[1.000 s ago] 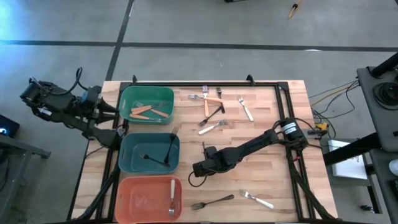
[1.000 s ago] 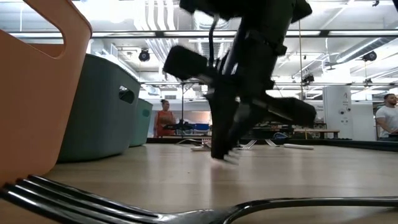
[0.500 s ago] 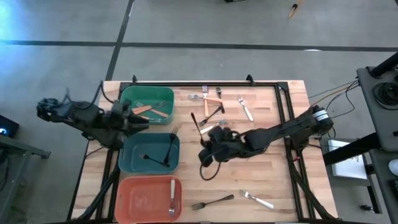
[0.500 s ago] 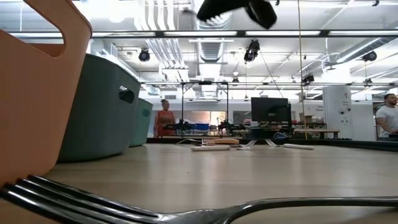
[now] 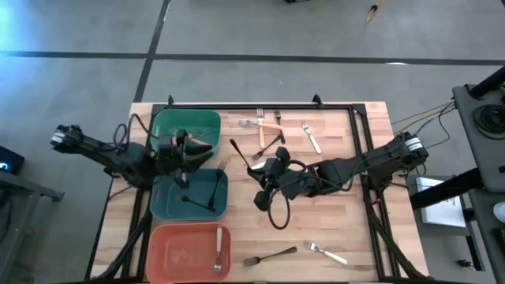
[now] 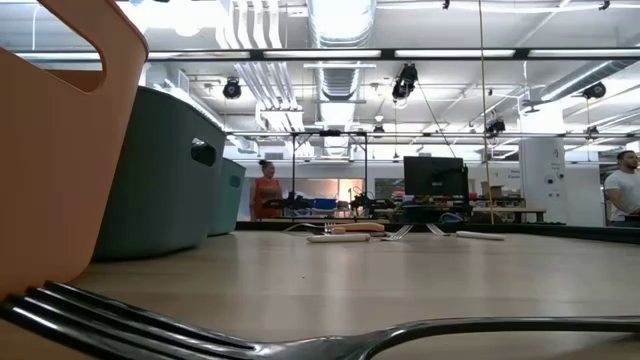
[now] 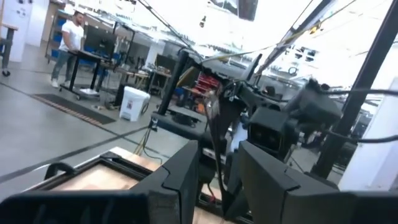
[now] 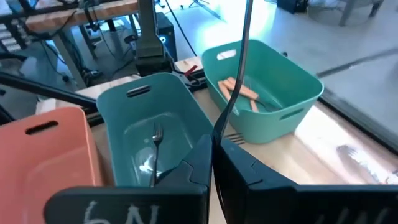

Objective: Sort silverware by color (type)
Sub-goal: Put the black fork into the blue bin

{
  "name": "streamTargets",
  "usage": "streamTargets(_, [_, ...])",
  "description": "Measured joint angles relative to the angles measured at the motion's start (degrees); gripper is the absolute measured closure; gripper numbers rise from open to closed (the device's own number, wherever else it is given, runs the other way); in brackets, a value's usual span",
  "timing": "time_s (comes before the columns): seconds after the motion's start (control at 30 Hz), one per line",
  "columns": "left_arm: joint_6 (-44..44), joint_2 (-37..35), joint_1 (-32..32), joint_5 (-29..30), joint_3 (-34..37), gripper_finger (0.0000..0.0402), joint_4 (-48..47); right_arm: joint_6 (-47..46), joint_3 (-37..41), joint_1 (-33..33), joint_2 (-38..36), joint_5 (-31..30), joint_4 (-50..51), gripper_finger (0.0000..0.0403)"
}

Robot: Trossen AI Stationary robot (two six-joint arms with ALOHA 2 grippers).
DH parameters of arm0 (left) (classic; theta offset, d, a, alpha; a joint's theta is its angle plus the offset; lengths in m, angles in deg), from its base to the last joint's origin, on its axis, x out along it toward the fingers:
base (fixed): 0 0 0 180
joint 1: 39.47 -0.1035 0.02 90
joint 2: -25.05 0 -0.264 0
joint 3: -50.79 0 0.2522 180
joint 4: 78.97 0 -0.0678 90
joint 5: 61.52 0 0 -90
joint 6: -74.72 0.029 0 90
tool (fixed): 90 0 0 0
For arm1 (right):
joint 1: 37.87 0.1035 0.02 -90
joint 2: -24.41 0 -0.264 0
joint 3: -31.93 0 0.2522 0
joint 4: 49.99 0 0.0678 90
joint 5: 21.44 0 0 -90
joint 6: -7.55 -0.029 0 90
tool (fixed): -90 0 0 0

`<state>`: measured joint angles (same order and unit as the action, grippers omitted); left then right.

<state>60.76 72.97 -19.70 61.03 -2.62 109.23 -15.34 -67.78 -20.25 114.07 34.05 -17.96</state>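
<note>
My right gripper (image 5: 254, 167) hangs above the middle of the table, shut on a black fork (image 5: 241, 154). The fork slants from its fingers toward the green bin (image 5: 162, 122). Orange-handled forks (image 5: 185, 140) lie in the green bin, two black forks (image 5: 213, 189) in the teal bin (image 5: 162, 197), and a white-handled fork (image 5: 218, 251) in the salmon bin (image 5: 170, 252). My left gripper (image 5: 188, 147) hovers open over the edge between the green and teal bins, with nothing between its fingers (image 7: 180, 177). Neither gripper shows in the low view. My right gripper pinches one end of the black fork (image 8: 219, 127) between its two fingers (image 8: 199, 158); which end I cannot tell. The fingers come nearly level from the table's right. The fork (image 8: 239, 56) sticks out beyond the fingertips, slanting upward, lifted clear of the table.
Several forks (image 5: 268, 130) lie loose near the far edge, with a white-handled one (image 5: 312, 136) beside them. A black fork (image 5: 272, 256) and a white-handled fork (image 5: 327, 252) lie near the front edge. A black frame rail (image 5: 260, 105) runs along the far edge.
My right gripper has risen from the table with the black fork, moved toward the far edge and rolled; the fork is now lifted clear. My left gripper has swung from beyond the left edge toward the right, over the bins, tipping up to about level.
</note>
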Motion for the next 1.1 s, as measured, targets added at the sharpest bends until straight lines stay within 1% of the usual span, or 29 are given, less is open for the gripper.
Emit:
streamTargets(0.13, [0.0, 4.5, 0.0, 0.0, -2.1, 0.0295, 0.1, 1.6, 0.0, -0.5, 0.0, 0.0, -0.2, 0.0394])
streamTargets(0.27, [0.7, 8.5, 0.0, -0.1, -6.0, 0.0269, -0.7, 3.9, 0.0, -1.1, 0.0, 0.2, -0.6, 0.0394])
streamTargets(0.37, [1.6, 11.0, 0.0, 0.0, -9.9, 0.0246, -6.2, 5.9, 0.0, -1.4, 0.0, 0.4, -0.6, 0.0394])
streamTargets(0.43, [0.7, 12.3, -0.1, 1.8, -12.8, 0.0234, -11.2, 6.5, 0.0, -1.4, 0.0, 0.4, -0.6, 0.0394])
streamTargets(0.53, [0.0, 13.8, -0.1, 5.0, -16.6, 0.0227, -17.8, 8.2, 0.0, -1.4, -0.1, 0.4, -0.6, 0.0394])
streamTargets(0.6, [0.2, 14.7, -0.1, 5.7, -18.3, 0.0226, -19.3, 10.0, 0.0, -1.4, -0.1, 0.5, -0.6, 0.0394])
streamTargets(0.9, [1.0, 15.3, -0.1, 5.9, -18.4, 0.0226, -18.0, 14.9, 0.0, -1.4, -0.1, 0.6, -0.7, 0.0394])
streamTargets(1.1, [1.0, 15.2, -0.1, 5.5, -18.5, 0.0228, -17.2, 17.6, 0.0, -1.4, -0.2, 3.5, -1.5, 0.0394])
